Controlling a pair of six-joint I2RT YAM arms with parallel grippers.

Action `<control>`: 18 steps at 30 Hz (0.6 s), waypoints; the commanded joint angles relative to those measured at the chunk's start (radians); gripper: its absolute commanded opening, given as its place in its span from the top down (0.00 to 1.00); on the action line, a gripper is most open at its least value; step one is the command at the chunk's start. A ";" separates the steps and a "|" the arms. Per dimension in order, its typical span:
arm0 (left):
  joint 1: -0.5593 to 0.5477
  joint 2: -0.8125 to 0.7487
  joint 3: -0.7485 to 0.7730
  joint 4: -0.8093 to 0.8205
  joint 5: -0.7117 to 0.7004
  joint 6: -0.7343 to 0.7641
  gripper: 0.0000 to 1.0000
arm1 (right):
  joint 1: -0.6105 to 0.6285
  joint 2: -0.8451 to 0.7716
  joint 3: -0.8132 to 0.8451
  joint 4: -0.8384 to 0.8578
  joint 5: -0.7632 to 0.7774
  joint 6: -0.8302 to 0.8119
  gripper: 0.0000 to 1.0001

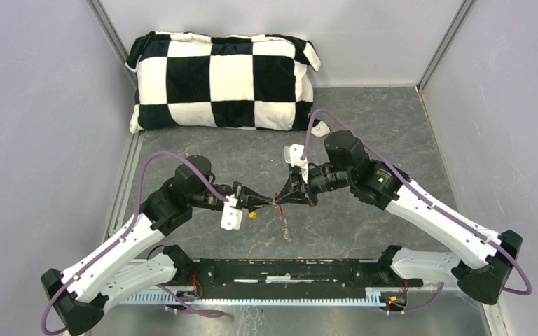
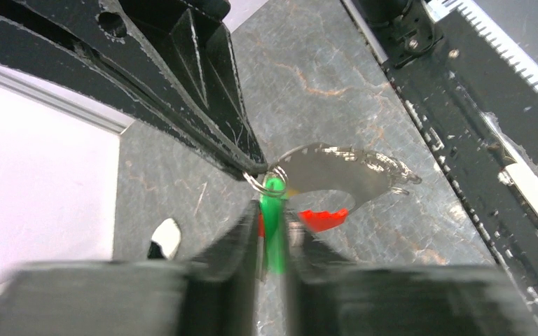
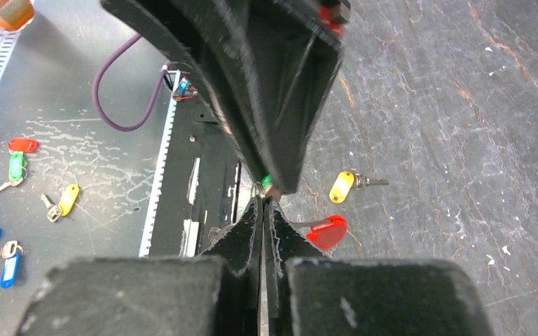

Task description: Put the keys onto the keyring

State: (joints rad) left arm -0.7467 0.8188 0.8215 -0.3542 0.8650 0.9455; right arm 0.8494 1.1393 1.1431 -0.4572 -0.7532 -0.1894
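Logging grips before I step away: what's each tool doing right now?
Left tool: opening, letting go of the green key.
Right tool: closed on the keyring.

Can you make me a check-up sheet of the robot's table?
Surface: grey stone-look table, scuffed.
Job's things: green key at the keyring; yellow key lying on the table.
Clutter: checkered pillow at the back; spare coloured keys past the near edge.
Grippers: left fingers opening around the green key; right fingers shut on the keyring.
Cables: purple cables along both arms.
Surroundings: pale walls.
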 commanded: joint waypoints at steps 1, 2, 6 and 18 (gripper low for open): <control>0.001 -0.044 -0.021 -0.001 -0.018 -0.019 0.54 | -0.008 -0.031 0.007 0.000 0.051 0.031 1.00; 0.001 -0.043 -0.017 -0.019 -0.009 -0.020 0.49 | -0.008 -0.031 0.009 -0.005 0.059 0.031 1.00; 0.001 -0.034 0.017 -0.029 -0.029 -0.113 0.37 | -0.009 -0.028 0.019 -0.035 0.084 0.015 1.00; 0.001 0.027 0.057 0.108 -0.040 -0.736 0.78 | -0.007 -0.026 0.053 -0.038 0.219 0.003 1.00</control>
State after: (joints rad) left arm -0.7475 0.8299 0.8547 -0.3157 0.8055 0.4908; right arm 0.8425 1.1355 1.1435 -0.5220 -0.5911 -0.1833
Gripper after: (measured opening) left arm 0.241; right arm 0.009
